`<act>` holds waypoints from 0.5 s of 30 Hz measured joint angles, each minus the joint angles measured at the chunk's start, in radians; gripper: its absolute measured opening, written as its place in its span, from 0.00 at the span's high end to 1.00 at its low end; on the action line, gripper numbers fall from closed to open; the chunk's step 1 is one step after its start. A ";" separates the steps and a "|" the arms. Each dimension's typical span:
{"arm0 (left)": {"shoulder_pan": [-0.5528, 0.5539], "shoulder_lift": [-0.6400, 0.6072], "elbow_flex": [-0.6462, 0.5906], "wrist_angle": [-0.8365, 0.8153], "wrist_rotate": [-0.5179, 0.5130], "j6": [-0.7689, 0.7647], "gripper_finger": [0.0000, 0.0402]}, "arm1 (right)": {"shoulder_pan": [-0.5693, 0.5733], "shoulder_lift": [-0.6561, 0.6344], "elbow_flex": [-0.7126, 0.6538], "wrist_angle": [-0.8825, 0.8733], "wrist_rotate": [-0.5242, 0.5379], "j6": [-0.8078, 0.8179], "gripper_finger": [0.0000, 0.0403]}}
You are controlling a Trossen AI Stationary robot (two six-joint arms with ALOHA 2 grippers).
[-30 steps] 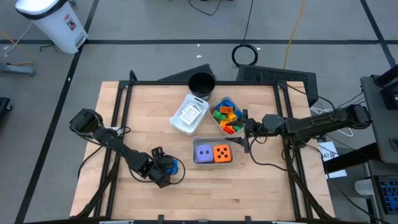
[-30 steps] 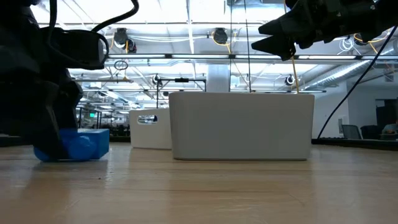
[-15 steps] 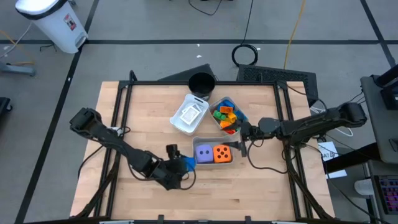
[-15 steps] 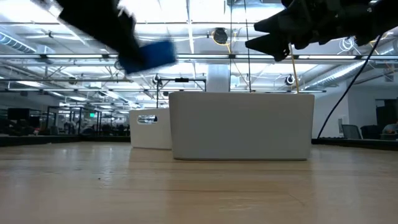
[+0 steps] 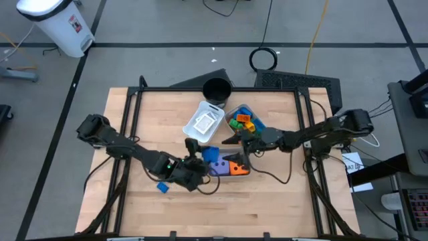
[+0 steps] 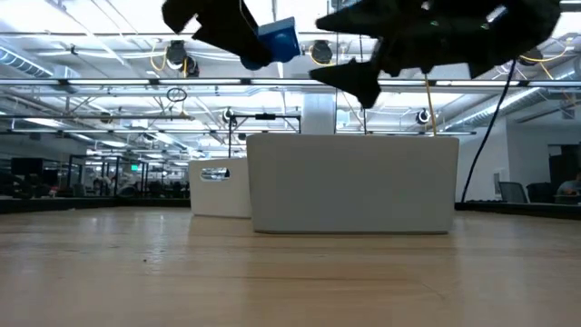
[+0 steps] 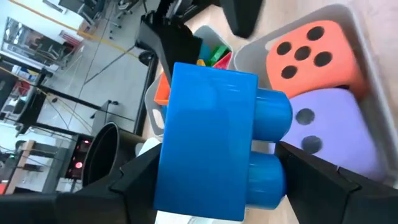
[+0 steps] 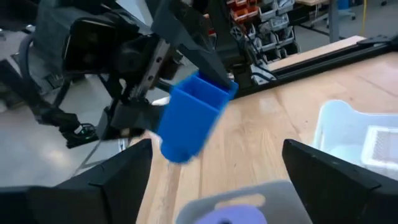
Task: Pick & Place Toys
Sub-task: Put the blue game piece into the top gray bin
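Observation:
My left gripper (image 5: 202, 159) is shut on a blue two-stud block (image 7: 211, 149), held in the air over the left end of the dice tray (image 5: 215, 175). An orange die (image 7: 311, 56) and a purple die (image 7: 326, 124) lie in that tray. My right gripper (image 5: 239, 142) is open and empty. It hovers over the tray's far side, its fingers pointing at the block (image 8: 189, 115) from the right, a short way off. Coloured blocks fill a tray (image 5: 242, 124). White tiles lie in another tray (image 5: 204, 124). My left gripper pinches the blue block between its two fingers, one on the studded face (image 7: 268, 186) and one on the opposite face (image 7: 166, 190). The fingers come level from the table's left. The block is lifted clear, above the dice tray, with its studs down.
A black round cup (image 5: 216, 88) stands at the far edge behind the trays. A small blue piece (image 5: 162, 187) shows on the table beside my left arm. Bare wood lies to the left, the right and the near side of the trays.
My left gripper has lifted the blue block off the table at the near left and carried it up and toward the right, to above the dice tray. My right gripper has moved toward the table's left, from beside the blocks tray toward the block.

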 joint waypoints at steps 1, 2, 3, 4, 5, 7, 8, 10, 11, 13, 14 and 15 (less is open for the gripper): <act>0.009 0.002 0.000 0.002 0.000 0.008 0.30 | 0.000 0.018 0.017 0.002 0.000 0.000 0.16; 0.017 0.003 0.000 0.002 0.001 0.016 0.30 | 0.000 0.034 0.033 0.000 0.000 0.000 0.15; 0.022 0.003 0.000 0.001 0.001 0.023 0.30 | 0.000 0.054 0.049 -0.001 0.001 0.000 0.15; 0.027 0.004 0.000 0.002 0.005 0.028 0.30 | 0.000 0.073 0.066 0.001 0.001 0.002 0.14; 0.032 0.004 0.000 0.002 0.011 0.033 0.31 | 0.000 0.086 0.078 0.004 0.001 0.007 0.14; 0.040 0.004 0.000 0.008 0.025 0.041 0.31 | -0.007 0.105 0.096 0.011 0.001 0.028 0.15; 0.042 0.004 0.000 0.009 0.027 0.041 0.31 | -0.011 0.119 0.110 0.026 0.002 0.040 0.16; 0.043 0.004 0.000 0.012 0.027 0.047 0.31 | -0.013 0.135 0.121 0.048 0.002 0.061 0.18; 0.043 0.004 0.000 0.014 0.027 0.049 0.31 | -0.014 0.142 0.125 0.055 0.003 0.069 0.19; 0.043 0.004 0.000 0.014 0.027 0.050 0.30 | -0.014 0.162 0.139 0.077 0.003 0.075 0.21; 0.043 0.004 0.000 0.014 0.027 0.052 0.29 | -0.013 0.165 0.139 0.074 0.002 0.074 0.23; 0.043 0.004 0.000 0.014 0.027 0.051 0.29 | -0.013 0.167 0.139 0.071 0.001 0.074 0.25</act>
